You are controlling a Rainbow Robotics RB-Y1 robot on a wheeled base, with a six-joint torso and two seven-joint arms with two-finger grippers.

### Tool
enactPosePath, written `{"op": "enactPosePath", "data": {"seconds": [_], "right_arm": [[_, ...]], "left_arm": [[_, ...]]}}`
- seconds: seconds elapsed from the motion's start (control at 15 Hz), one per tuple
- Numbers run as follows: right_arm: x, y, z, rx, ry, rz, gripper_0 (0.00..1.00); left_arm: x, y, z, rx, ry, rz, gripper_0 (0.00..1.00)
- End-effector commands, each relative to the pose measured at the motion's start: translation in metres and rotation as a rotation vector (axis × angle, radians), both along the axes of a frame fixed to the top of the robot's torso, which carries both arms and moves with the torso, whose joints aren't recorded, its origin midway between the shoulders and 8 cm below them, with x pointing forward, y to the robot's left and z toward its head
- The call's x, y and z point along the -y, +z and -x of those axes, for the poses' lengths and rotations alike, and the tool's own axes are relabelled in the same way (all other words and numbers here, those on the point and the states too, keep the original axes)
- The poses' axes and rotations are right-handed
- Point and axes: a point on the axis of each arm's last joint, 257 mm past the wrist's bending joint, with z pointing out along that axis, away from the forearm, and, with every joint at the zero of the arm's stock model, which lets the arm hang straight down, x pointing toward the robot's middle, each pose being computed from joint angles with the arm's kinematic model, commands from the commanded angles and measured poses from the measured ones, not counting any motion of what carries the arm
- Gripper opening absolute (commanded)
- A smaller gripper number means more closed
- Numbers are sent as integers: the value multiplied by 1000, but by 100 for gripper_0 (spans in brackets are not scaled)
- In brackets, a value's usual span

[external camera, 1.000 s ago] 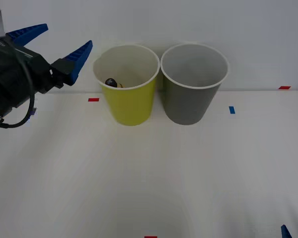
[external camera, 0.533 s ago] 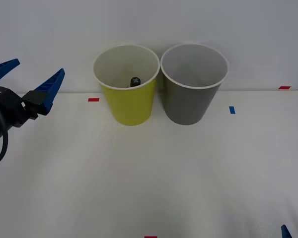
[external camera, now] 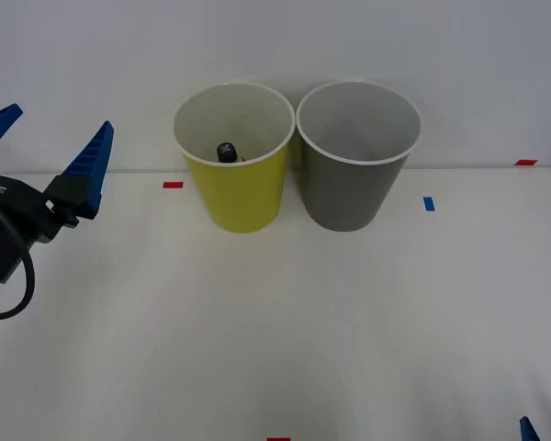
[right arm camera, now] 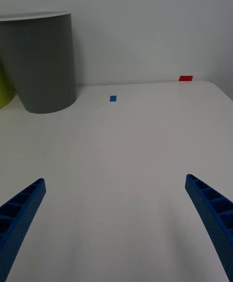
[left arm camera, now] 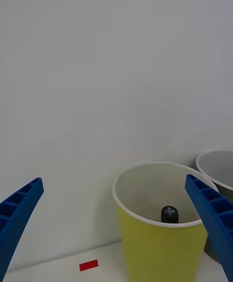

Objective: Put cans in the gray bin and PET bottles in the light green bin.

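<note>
White surface underneath everything, bare across its near half.

Light green bin and gray bin upright at the far edge of the surface, side by side, rims touching or nearly so; light green one nearer the left jaws, gray one nearer the right jaws' side. Gray bin also ahead of the right jaws and off to one side, well apart from them. Light green bin ahead of and below the left jaws, between the two blue fingers as seen from the wrist.

Left jaws raised over the left part of the surface, spread wide apart, holding nothing, well short of the light green bin. Blue ribbed fingers far apart at both corners of the wrist view.

Right jaws low over the near right of the surface, likewise spread wide, holding nothing; one blue fingertip just visible at the near right corner.

Screwdriver inside the light green bin, black handle end showing above the near rim, body hidden by the wall.

Small red tape mark on the surface between the left jaws and the light green bin; blue tape mark to the right of the gray bin.
</note>
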Motion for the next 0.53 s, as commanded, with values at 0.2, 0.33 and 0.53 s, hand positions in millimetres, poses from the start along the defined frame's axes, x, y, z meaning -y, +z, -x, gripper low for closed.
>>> {"op": "enactPosePath", "data": {"seconds": [0.2,0.33,0.53], "right_arm": [[0,0,0,0,0,0,100],[0,0,0,0,0,0,100],[0,0,0,0,0,0,100]], "left_arm": [[-2,-56,24,33,72,-88,100],[-2,-79,38,-14,68,-62,100],[-3,-105,55,-80,74,-44,100]]}}
